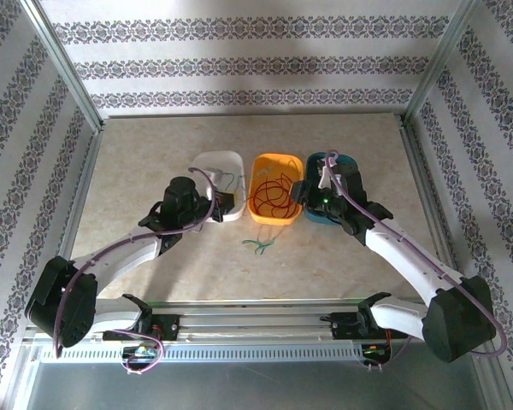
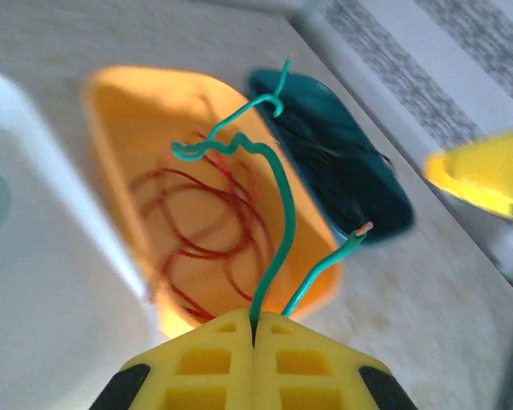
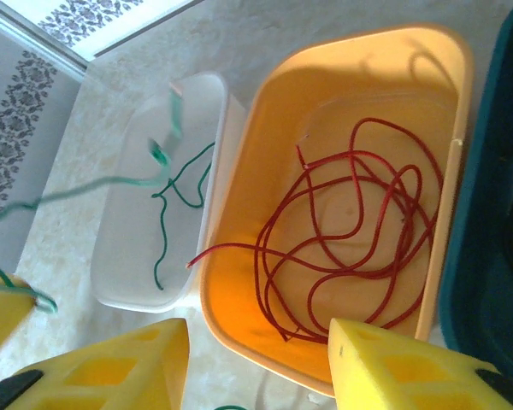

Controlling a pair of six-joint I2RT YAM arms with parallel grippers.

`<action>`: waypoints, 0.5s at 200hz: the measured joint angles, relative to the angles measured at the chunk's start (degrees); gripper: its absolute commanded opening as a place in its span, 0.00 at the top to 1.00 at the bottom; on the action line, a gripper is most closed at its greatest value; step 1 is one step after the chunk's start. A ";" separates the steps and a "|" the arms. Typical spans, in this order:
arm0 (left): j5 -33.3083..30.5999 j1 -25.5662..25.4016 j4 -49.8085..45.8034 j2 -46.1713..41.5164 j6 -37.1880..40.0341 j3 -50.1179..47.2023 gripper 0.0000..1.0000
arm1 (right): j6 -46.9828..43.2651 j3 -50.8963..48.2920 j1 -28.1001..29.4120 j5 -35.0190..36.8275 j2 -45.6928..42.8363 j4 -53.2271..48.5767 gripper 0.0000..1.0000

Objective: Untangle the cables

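Table [image 1: 137, 171]: red cables [image 3: 350, 231] sorted; left gripper [image 2: 253, 329] pinches green cable [image 2: 285, 218]; right gripper [image 3: 258, 363] gapes empty; green piece [image 1: 258, 246] near front edge seemingly unsorted.

The desk [image 1: 137, 162] lies bare behind the three trays, left of the white tray [image 1: 207, 161] and right of the teal tray [image 1: 349, 158]. These two and the orange tray [image 1: 274, 159] between them stand side by side with no passable gap. The left pincer [image 2: 252, 329], closed on a green cable [image 2: 278, 196], crowds the white tray's near right corner. The right pincer [image 3: 256, 342], fingers apart, hangs over the orange tray's right rim. In front, a loose green cable [image 1: 258, 246] lies between the arms.
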 measured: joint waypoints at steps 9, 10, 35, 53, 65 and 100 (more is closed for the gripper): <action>-2.56 1.22 -0.02 -0.24 -0.68 -0.15 1.00 | 0.00 -0.09 0.00 0.52 -0.44 -0.09 0.53; -2.75 1.31 -0.02 -0.26 -0.72 -0.17 1.00 | -0.02 -0.09 0.00 0.61 -0.50 -0.11 0.53; -8.02 3.34 -0.04 0.26 -1.68 -0.20 1.00 | -0.04 -0.13 0.00 1.07 -1.46 -0.66 0.53; -10.71 3.67 -0.02 2.51 -1.79 0.09 1.00 | -0.15 -0.15 0.00 1.07 -1.60 -0.96 0.53; -12.57 3.67 -0.09 5.40 -1.77 0.94 1.00 | -0.22 -0.15 0.00 0.98 -1.57 -1.18 0.53; -17.62 3.67 -0.07 11.37 -0.11 3.45 0.46 | -2.86 0.37 2.14 0.04 -0.44 -3.45 0.53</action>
